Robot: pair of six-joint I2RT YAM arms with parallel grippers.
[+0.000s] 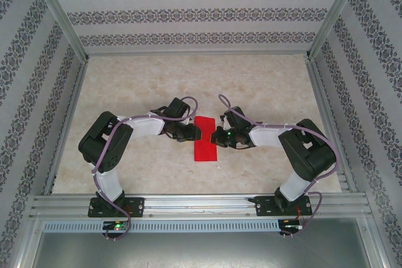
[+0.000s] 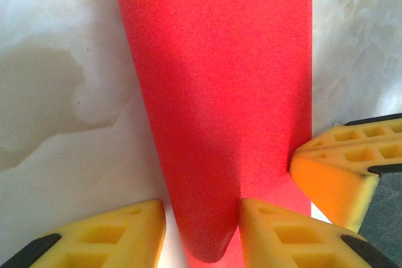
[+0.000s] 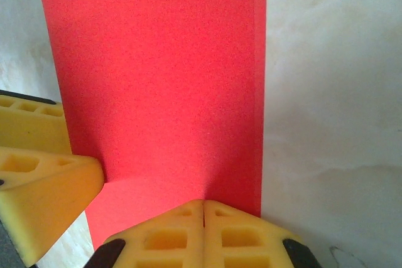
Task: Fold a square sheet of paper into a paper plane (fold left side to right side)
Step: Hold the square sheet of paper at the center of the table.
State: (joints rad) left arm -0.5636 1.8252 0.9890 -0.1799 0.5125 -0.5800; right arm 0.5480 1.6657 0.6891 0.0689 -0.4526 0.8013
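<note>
Locate the square sheet of paper (image 1: 205, 138) near the middle of the table (image 1: 125, 86), somewhat closer to the near edge than the far edge, about midway between left and right edges. Read as doubled into a narrow strip, long axis aligned from near edge to far edge.

Find the left gripper (image 1: 191, 132) at the sheet's left long side and the right gripper (image 1: 219, 137) at its right long side, facing across the short axis, both touching the paper.

Left wrist view: left gripper (image 2: 202, 218) set to a narrow gap, fingers (image 2: 119, 236) flanking a rounded, uncreased roll along the sheet's left margin. Take the roll as lightly nipped, probably; contact hard to confirm so low in the frame.

Right wrist view: right gripper (image 3: 204, 205) fully closed, nothing between the pads, tips set on the sheet near its right margin, two paper edges slightly out of step there.

Judge the roll as governing the coming move: parallel to the long axis, directly at the left gripper, left arm nearer. Expect flattening into a crease along that axis, free edges pinned by the right arm.

Appearance: bright red, matte, thin, smooth on top, no crease lines visible
</note>
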